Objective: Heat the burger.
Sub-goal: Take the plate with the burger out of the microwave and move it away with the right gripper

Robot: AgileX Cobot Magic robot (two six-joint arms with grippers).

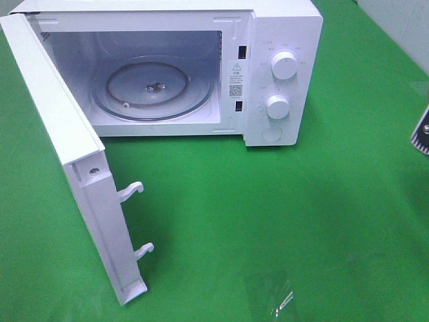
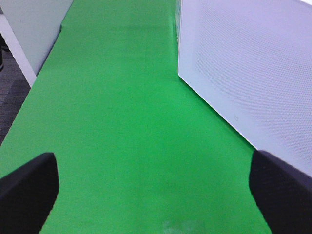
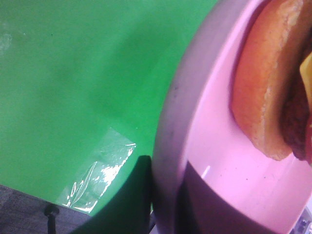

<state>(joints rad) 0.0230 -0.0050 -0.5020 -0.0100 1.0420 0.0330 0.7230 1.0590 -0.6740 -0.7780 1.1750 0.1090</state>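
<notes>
White microwave door swung wide, glass turntable bare. Left gripper jaws spread over green cloth. Right gripper clamped on pink round plate's rim, golden-brown burger aboard.

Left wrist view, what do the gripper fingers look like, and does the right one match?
The left gripper has two black, matte, rounded fingers. The right gripper's finger looks dark too, tinted green by the cloth. No cables or markings show.

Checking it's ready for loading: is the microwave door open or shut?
Open. The door is swung wide and the bare glass turntable inside the microwave shows.
</notes>
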